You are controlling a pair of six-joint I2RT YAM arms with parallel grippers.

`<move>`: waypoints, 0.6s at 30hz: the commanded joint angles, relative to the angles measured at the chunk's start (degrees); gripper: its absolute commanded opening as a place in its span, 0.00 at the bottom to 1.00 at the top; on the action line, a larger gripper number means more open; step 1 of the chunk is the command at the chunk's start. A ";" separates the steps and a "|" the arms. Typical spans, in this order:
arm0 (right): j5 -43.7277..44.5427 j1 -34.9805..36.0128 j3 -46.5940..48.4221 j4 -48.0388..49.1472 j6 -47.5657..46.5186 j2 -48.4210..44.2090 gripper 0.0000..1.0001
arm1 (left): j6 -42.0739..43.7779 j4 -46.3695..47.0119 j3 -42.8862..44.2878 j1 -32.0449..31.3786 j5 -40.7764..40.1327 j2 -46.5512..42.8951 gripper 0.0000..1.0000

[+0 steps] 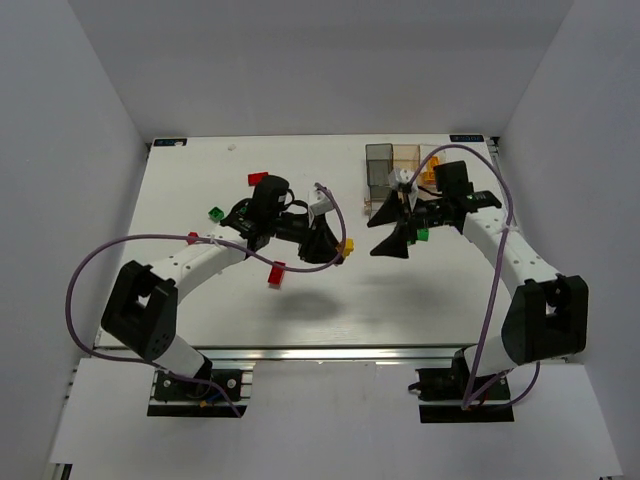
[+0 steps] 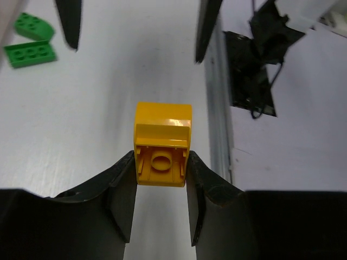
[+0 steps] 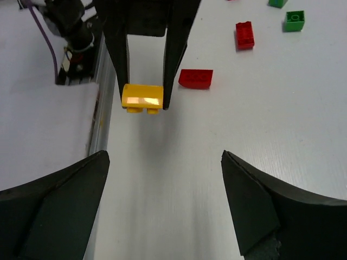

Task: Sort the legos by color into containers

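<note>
A yellow lego (image 2: pixel 162 143) (image 3: pixel 142 97) (image 1: pixel 347 246) hangs above the table, and my left gripper (image 2: pixel 161 169) (image 1: pixel 335 250) is shut on its sides. Facing it from the right, my right gripper (image 3: pixel 164 157) (image 1: pixel 393 232) stands wide open with nothing between its fingers. Its fingertips (image 2: pixel 69 24) frame the top of the left wrist view. The containers (image 1: pixel 380 165) stand at the back right, partly hidden by the right arm. Red legos (image 1: pixel 277 272) (image 3: pixel 196 78) and green legos (image 1: pixel 215 213) (image 2: pixel 30 53) lie loose on the table.
More red legos (image 1: pixel 193 238) (image 1: pixel 258 178) lie on the table's left half, and a green lego (image 1: pixel 422 234) lies under the right wrist. A purple cable (image 1: pixel 90 262) loops off the left arm. The table's metal front rail (image 2: pixel 219 135) runs well in front of the two grippers.
</note>
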 commanded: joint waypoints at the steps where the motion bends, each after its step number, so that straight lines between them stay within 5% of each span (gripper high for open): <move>1: 1.50 2.03 -5.48 5.85 -12.96 -3.95 0.89 | 2.29 0.56 2.59 -1.13 12.73 -0.28 0.00; 3: 5.45 2.39 -5.67 12.77 6.46 -3.08 0.88 | 5.36 -4.25 3.56 -1.74 7.40 -0.62 0.00; 8: 2.03 3.62 9.01 0.05 15.36 5.88 0.81 | 11.43 -1.49 -0.82 -4.64 -21.92 -6.59 0.00; 12: 8.86 4.85 2.87 15.40 36.05 2.91 0.80 | 13.36 4.14 -5.57 -7.10 -33.82 -10.29 0.00; 18: 14.68 6.25 2.60 16.46 43.48 2.11 0.81 | 17.14 9.52 -8.66 -10.00 -47.56 -11.09 0.00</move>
